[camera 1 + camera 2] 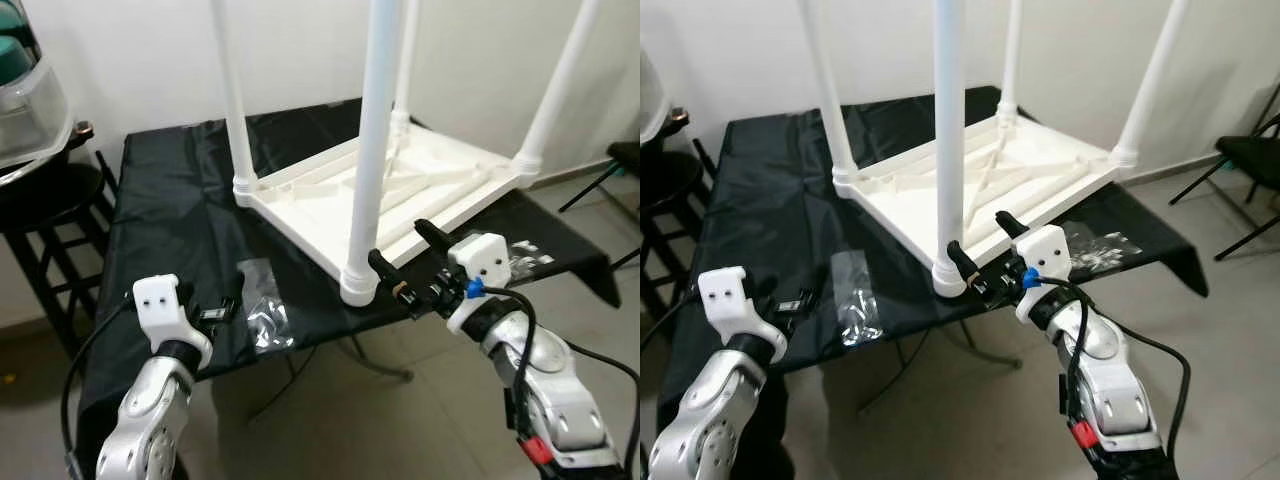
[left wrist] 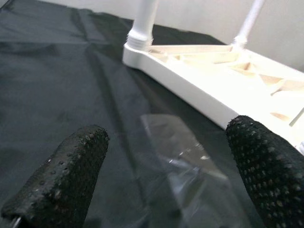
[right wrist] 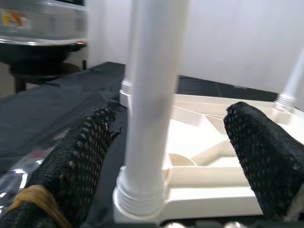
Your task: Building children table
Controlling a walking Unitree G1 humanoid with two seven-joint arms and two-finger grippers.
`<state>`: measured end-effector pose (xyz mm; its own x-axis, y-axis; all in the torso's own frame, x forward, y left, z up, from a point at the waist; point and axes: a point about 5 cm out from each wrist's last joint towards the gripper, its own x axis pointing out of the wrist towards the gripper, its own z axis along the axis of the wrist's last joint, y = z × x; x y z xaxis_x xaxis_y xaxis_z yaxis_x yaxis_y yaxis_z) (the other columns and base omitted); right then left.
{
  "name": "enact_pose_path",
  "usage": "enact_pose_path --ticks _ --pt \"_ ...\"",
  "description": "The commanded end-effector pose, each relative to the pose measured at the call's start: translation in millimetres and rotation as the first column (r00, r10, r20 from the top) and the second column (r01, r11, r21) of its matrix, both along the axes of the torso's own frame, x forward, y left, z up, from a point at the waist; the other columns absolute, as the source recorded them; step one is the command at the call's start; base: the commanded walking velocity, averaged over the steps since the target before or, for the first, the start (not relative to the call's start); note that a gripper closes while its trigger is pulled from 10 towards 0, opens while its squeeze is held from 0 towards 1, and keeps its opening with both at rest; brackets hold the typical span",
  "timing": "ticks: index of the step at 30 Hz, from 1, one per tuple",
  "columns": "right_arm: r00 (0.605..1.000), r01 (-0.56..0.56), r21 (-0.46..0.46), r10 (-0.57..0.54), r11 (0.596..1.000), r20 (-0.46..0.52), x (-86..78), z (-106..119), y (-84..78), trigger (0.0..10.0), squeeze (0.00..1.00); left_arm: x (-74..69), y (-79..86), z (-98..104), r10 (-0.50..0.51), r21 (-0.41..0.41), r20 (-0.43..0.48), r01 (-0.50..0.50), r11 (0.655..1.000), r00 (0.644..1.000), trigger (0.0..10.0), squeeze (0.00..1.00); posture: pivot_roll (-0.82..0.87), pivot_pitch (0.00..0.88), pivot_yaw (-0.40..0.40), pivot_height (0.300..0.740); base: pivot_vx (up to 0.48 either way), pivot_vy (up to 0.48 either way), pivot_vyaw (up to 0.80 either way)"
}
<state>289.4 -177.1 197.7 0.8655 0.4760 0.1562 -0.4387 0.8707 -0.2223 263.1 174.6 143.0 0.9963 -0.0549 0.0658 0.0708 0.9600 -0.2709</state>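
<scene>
A white children's table (image 1: 400,190) lies upside down on a work table draped in black cloth (image 1: 170,200), its legs pointing up. My right gripper (image 1: 402,250) is open at the front corner, both fingers short of the nearest leg (image 1: 372,150), not touching it. In the right wrist view that leg (image 3: 152,95) rises beyond the black pads (image 3: 90,152). My left gripper (image 1: 218,310) hovers open low over the cloth, beside a clear plastic bag (image 1: 265,318) of small parts. The left wrist view has the bag (image 2: 185,152) lying ahead of the fingers.
A second clear bag (image 1: 525,257) lies on the cloth at the right end. A dark stool (image 1: 50,230) carrying a clear container (image 1: 25,100) stands to the left. A black chair (image 1: 625,160) is at the far right. The cloth's front edge drops to grey floor.
</scene>
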Motion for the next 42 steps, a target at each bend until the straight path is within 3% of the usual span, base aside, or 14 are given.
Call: enact_pose_path --ticks 1,4,8,11,13,19,20,24,27,29,31,32,34,42 --pt "1.000 0.018 0.008 -0.018 1.000 -0.026 3.8 -2.3 -7.0 10.0 0.00 -3.4 -1.1 -0.3 -0.018 0.011 -0.011 0.018 1.000 1.000 10.0 0.00 -0.05 0.123 0.005 0.740 0.000 0.000 0.00" --pt "0.999 0.017 0.014 -0.017 1.000 -0.037 5.6 -2.1 -10.3 10.0 0.00 -6.0 -5.2 1.8 -0.059 0.021 -0.001 0.059 0.998 0.998 10.0 0.00 -0.05 0.132 0.002 0.740 0.000 0.000 0.00" --pt "0.989 -0.119 0.053 0.123 0.991 -0.087 9.0 -4.0 -0.4 10.0 0.00 -13.8 -15.8 10.2 -0.200 0.035 0.074 0.198 0.980 0.977 10.0 0.00 -0.05 0.140 -0.003 0.740 0.000 0.000 0.00" --pt "0.978 -0.174 0.074 0.181 0.982 -0.101 11.0 -2.3 3.6 10.0 0.00 -17.2 -17.0 13.1 -0.254 0.052 0.102 0.249 0.967 0.962 10.0 0.00 -0.04 0.146 -0.006 0.740 0.000 0.000 0.00" --pt "0.962 -0.245 0.068 0.252 0.967 -0.107 17.1 3.5 8.4 10.0 0.00 -23.5 -16.2 16.6 -0.341 0.092 0.128 0.331 0.939 0.931 10.0 0.00 -0.04 0.151 -0.009 0.740 0.000 0.000 0.00" --pt "0.954 -0.280 0.017 0.281 0.960 -0.107 28.0 12.5 3.7 10.0 0.00 -33.2 -8.1 26.0 -0.431 0.133 0.159 0.413 0.901 0.888 10.0 0.00 -0.03 0.178 -0.023 0.740 0.000 0.000 0.00" --pt "0.957 -0.274 -0.005 0.272 0.962 -0.097 33.5 21.0 -4.7 10.0 0.00 -40.3 -4.0 34.3 -0.488 0.159 0.182 0.464 0.872 0.854 10.0 0.00 -0.03 0.188 -0.027 0.740 0.000 0.000 0.00" --pt "0.951 -0.296 -0.033 0.291 0.955 -0.103 35.2 25.3 -7.9 10.0 0.00 -44.0 -0.8 40.1 -0.515 0.193 0.198 0.482 0.855 0.834 10.0 0.00 -0.03 0.197 -0.033 0.740 0.000 0.000 0.00" --pt "0.921 -0.376 -0.071 0.364 0.924 -0.136 36.7 27.0 -2.5 10.0 0.00 -47.2 1.9 50.4 -0.541 0.243 0.244 0.489 0.838 0.805 10.0 0.00 -0.03 0.206 -0.043 0.740 0.000 0.000 0.00" --pt "0.921 -0.376 -0.071 0.364 0.924 -0.136 36.7 27.0 -2.5 10.0 0.00 -47.2 1.9 50.4 -0.541 0.243 0.244 0.489 0.838 0.805 10.0 0.00 -0.03 0.206 -0.043 0.740 0.000 0.000 0.00" --pt "0.896 -0.434 -0.097 0.418 0.896 -0.149 39.7 28.5 6.0 10.0 0.00 -52.6 -0.1 60.6 -0.588 0.248 0.279 0.534 0.808 0.759 10.0 0.00 -0.02 0.212 -0.050 0.740 0.000 0.000 0.00" --pt "0.896 -0.434 -0.097 0.418 0.896 -0.149 39.7 28.5 6.0 10.0 0.00 -52.6 -0.1 60.6 -0.588 0.248 0.279 0.534 0.808 0.759 10.0 0.00 -0.02 0.212 -0.050 0.740 0.000 0.000 0.00" --pt "0.884 -0.461 -0.116 0.444 0.880 -0.144 44.9 31.3 12.6 10.0 0.00 -57.8 0.3 69.1 -0.626 0.244 0.301 0.577 0.780 0.719 10.0 0.00 -0.02 0.215 -0.053 0.740 0.000 0.000 0.00" --pt "0.917 -0.398 -0.136 0.389 0.907 -0.087 62.5 46.0 11.4 10.0 0.00 -66.2 -1.1 82.9 -0.645 0.237 0.334 0.602 0.763 0.687 10.0 0.00 0.00 0.239 -0.063 0.740 0.000 0.000 0.00"
